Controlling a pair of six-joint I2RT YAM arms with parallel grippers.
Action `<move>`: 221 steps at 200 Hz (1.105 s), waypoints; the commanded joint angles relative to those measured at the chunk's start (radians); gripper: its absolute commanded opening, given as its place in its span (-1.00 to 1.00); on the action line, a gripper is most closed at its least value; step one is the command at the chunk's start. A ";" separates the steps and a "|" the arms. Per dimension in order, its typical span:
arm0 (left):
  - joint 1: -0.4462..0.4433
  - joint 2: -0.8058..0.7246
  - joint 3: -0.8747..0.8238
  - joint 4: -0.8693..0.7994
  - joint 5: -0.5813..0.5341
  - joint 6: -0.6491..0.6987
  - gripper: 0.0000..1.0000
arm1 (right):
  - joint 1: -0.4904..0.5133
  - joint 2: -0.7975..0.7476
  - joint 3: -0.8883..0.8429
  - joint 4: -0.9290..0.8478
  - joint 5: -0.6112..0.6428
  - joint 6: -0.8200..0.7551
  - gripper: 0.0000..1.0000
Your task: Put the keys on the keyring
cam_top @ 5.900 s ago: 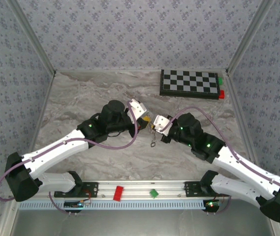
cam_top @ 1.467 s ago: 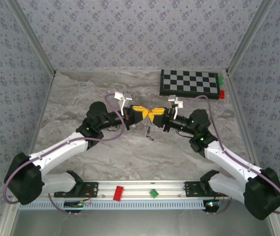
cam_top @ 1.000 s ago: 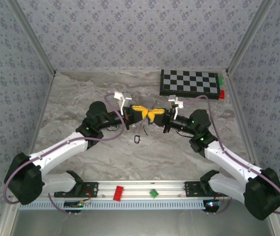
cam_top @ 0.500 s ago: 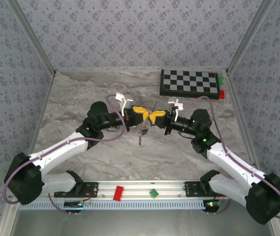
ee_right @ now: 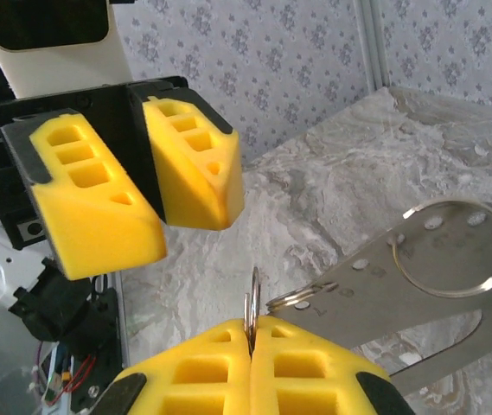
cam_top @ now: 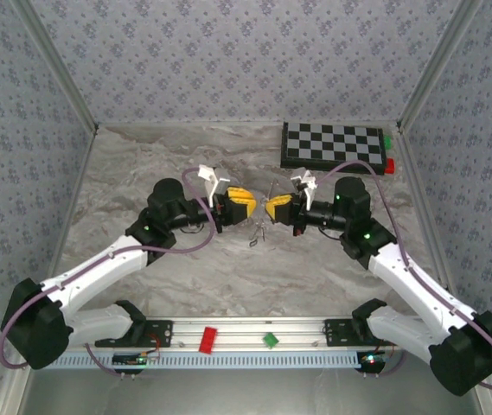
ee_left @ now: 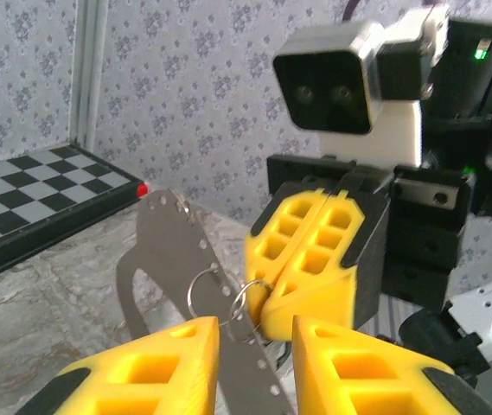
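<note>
Yellow right fingers point(ee_right: 202, 372) tight on keyring point(ee_right: 252, 303); left fingers point(ee_left: 142, 372) apart, empty; keys point(cam_top: 255, 239) indistinct.

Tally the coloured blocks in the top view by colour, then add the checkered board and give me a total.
Red blocks: 2
Green blocks: 2
Checkered board: 1
Total: 5

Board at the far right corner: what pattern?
The board is black-and-white checkered; clearest in the top external view.
</note>
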 commanded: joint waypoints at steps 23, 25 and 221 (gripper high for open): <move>0.005 0.003 0.064 -0.085 0.044 0.088 -0.44 | -0.008 0.015 0.124 -0.281 -0.041 -0.175 -1.00; 0.004 0.005 0.064 -0.086 0.045 0.090 -0.43 | -0.008 0.016 0.128 -0.288 -0.040 -0.179 -1.00; 0.003 0.110 0.105 -0.132 0.133 0.136 -0.28 | -0.011 0.120 0.234 -0.401 -0.154 -0.246 -1.00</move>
